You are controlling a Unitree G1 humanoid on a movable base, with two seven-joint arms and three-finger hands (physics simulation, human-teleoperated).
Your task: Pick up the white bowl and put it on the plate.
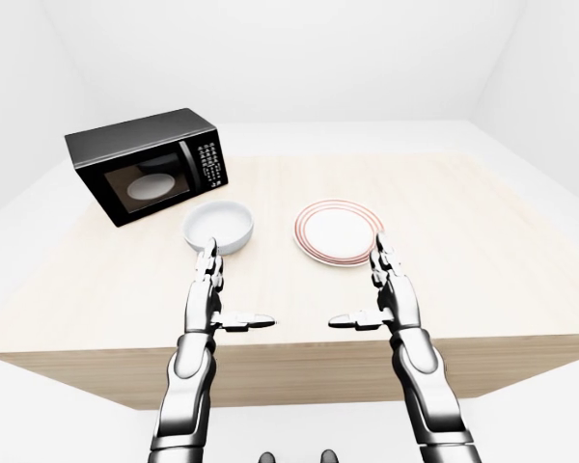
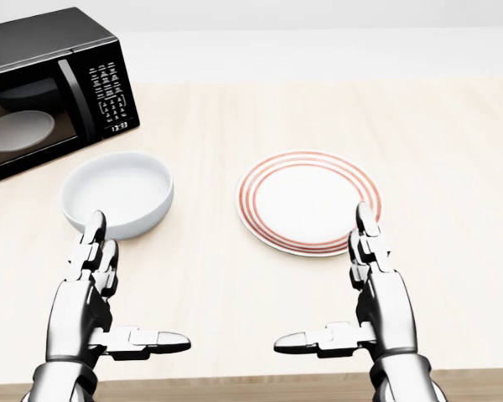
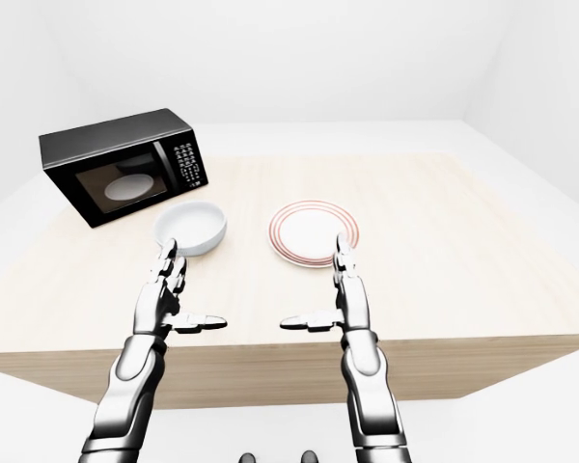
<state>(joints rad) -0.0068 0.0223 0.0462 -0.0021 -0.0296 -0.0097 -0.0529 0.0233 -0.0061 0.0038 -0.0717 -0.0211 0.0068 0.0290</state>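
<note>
In the head view, the bowl (image 2: 117,194) is sitting on the table (image 2: 453,142) left of the plate (image 2: 308,201), the two lying apart. The microwave (image 2: 50,88) is standing at the upper left, just above the bowl. The left hand (image 2: 88,306) is hovering below the bowl, the right hand (image 2: 377,306) below the plate's right edge.

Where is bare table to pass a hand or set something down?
The table is bare right of the plate and above it toward the table's top edge. A clear strip lies between bowl and plate. It is tight between the microwave and bowl. Left hand and right hand hover open below.
</note>
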